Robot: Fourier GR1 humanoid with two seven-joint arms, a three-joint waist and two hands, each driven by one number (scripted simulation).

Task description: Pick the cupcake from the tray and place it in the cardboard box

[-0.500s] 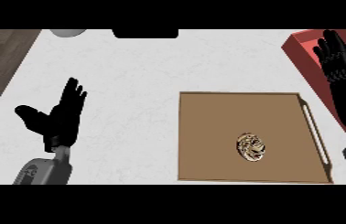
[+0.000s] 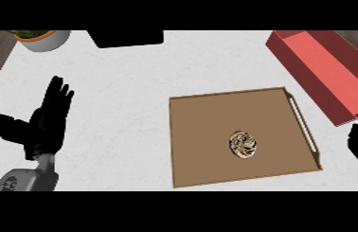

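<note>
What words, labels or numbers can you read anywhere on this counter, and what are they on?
None: no text shows on the tray, the cupcake, the red box, the plant pot or the black block at the far edge.

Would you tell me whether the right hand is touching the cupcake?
Apart. The head view shows the right hand beyond the tray's rim, bare tray between it and the cupcake.

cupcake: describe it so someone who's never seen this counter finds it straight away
Find the flat brown tray on the white counter, beside the long red box. The cupcake sits near the tray's middle. It is the only thing on the tray, a small round brown-and-cream swirl.
</note>
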